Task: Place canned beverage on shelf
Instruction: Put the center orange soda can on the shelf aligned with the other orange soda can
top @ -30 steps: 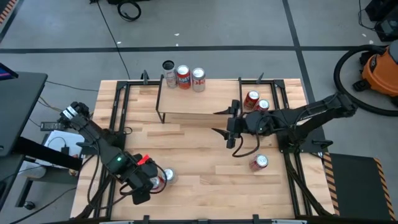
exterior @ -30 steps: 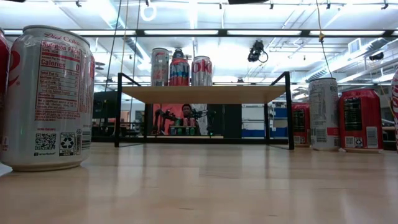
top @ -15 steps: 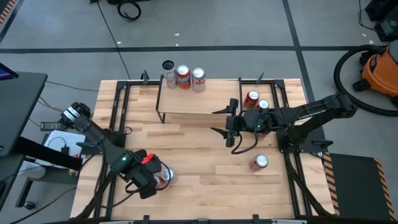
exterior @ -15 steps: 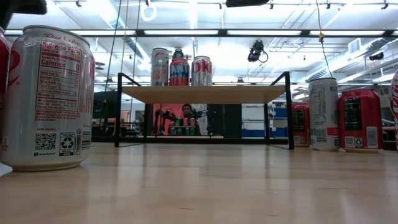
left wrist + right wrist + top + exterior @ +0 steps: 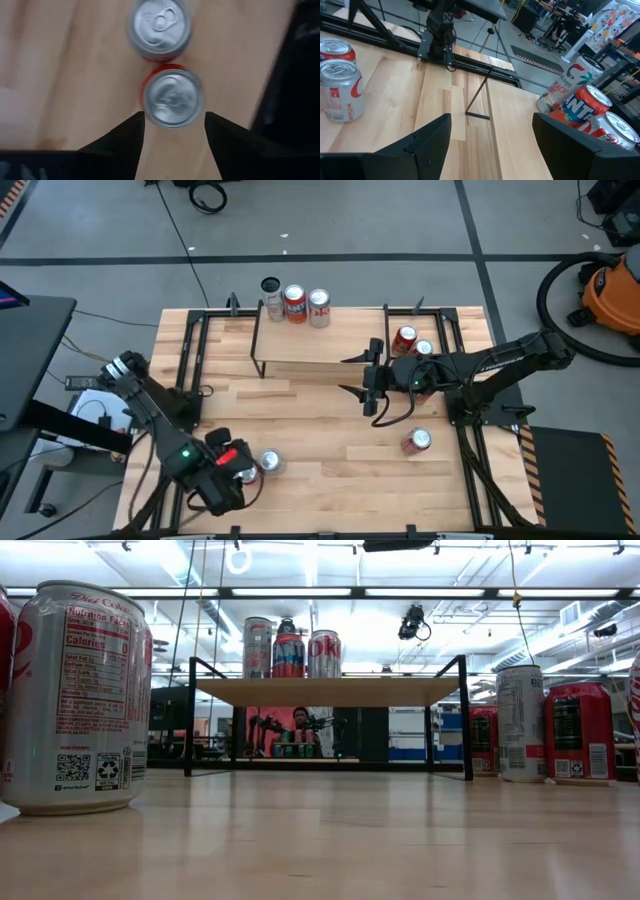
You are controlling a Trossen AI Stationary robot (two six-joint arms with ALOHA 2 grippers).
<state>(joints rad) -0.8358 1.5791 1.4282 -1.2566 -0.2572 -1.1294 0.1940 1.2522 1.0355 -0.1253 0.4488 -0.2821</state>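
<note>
Two cans stand side by side near the table's front left: a silver can (image 5: 159,22) and a red can (image 5: 172,97), both seen from above in the left wrist view. My left gripper (image 5: 174,117) points down over the red can and is open, one finger on either side of its rim. Whether the fingers touch it, I cannot tell. In the high view this gripper (image 5: 240,472) is beside the silver can (image 5: 268,462). The shelf (image 5: 320,345) carries three cans (image 5: 294,302) at its far left. My right gripper (image 5: 365,385) waits open by the shelf's right end.
Three cans (image 5: 405,340) stand right of the shelf, by and under my right arm, and one can (image 5: 416,441) stands alone at the near right. The low view shows the shelf board (image 5: 325,690) on black legs, with a big silver can (image 5: 75,695) close at left.
My left gripper has shifted a little toward the table's near left corner and turned over the two cans at the front left. Both cans have stayed where they were.
</note>
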